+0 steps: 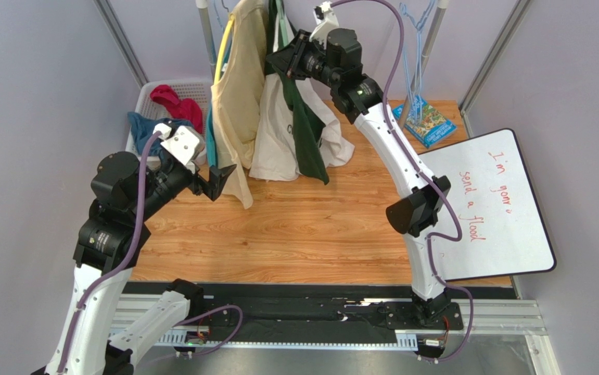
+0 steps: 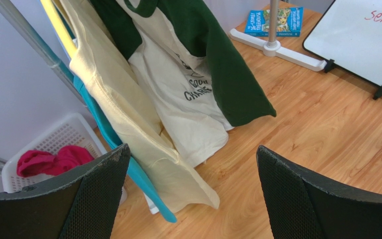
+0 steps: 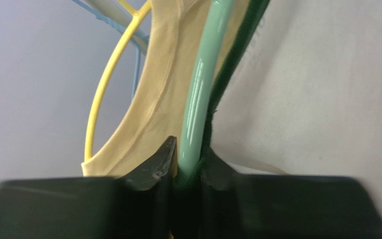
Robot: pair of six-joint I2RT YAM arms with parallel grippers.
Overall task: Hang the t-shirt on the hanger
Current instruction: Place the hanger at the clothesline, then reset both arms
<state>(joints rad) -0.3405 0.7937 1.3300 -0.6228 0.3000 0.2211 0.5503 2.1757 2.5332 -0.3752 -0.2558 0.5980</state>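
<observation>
— Where does the top view sit?
— High at the near edge, looking down over the whole wooden surface (image 1: pixel 310 226).
— And the wrists?
— Left faces the t-shirt (image 2: pixel 178 114) from mid-distance, a part the top view shares. Right sits right against the hanger (image 3: pixel 203 99).

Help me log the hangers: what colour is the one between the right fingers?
Pale green: the glossy hanger shows clearest in the right wrist view.

We read red handwriting on the whiteboard (image 1: pixel 529 219): "I'm gonn", then "send a flood". On the chest of the t-shirt (image 2: pixel 168 84), dark print shows "GOO" above "CHAR", the rest lost in folds. Lettering on the blue book (image 2: pixel 276 21) is too small for us.
</observation>
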